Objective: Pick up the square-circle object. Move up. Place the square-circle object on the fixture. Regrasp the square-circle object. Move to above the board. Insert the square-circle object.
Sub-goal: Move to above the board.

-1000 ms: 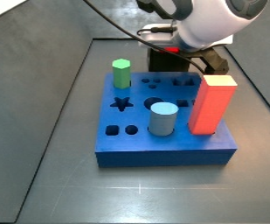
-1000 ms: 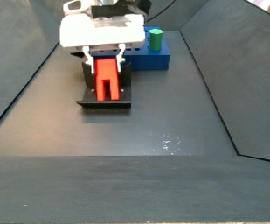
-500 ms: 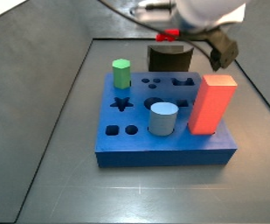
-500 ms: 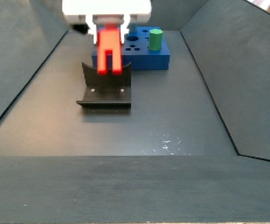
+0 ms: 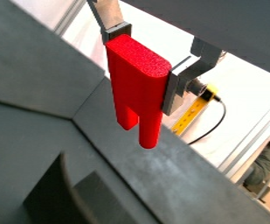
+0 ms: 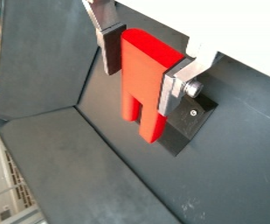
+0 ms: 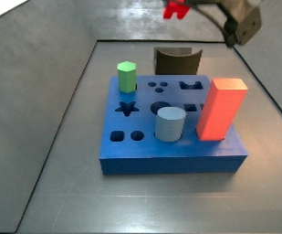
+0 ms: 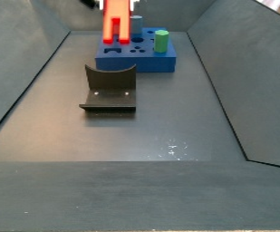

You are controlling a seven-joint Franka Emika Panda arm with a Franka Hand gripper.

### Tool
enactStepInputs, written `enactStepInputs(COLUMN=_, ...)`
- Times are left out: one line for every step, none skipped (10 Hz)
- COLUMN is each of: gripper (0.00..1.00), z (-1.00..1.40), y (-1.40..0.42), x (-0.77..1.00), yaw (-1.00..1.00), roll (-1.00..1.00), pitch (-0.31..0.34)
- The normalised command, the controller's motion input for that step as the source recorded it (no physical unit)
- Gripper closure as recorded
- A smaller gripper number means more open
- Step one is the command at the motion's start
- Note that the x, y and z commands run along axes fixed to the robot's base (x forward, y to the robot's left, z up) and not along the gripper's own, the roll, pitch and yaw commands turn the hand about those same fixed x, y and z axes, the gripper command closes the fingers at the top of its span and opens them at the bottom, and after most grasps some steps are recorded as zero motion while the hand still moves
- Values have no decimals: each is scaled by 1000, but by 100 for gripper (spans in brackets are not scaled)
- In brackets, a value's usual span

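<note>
Pinching the square-circle object (image 6: 143,83) between the hand (image 6: 145,70) plates, raised high at 12 o'clock above the fixture (image 8: 110,88); inserting into board (image 7: 168,137) remaining.

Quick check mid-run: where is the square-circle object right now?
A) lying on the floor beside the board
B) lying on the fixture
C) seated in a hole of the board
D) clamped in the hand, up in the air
D: in both wrist views the hand has its silver fingers closed on the red square-circle object, and in a side view it hangs well above the fixture.
</note>
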Motion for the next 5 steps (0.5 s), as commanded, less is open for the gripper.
enactStepInputs(gripper=100, z=1000, y=-161, x=-136, yaw=-61, roll=-19, pitch=175)
enactStepInputs(gripper=100, z=1000, y=-136, x=-124, yaw=0, roll=-40, pitch=194)
enactStepInputs(gripper=100, z=1000, y=-125, x=-118, yaw=36, roll=-44, pitch=193)
enactStepInputs(gripper=100, z=815, y=-83, x=-79, yaw=84, roll=-42, pitch=176)
enactStepInputs(gripper=100, z=695, y=-64, x=-55, yaw=103, roll=-41, pitch=167)
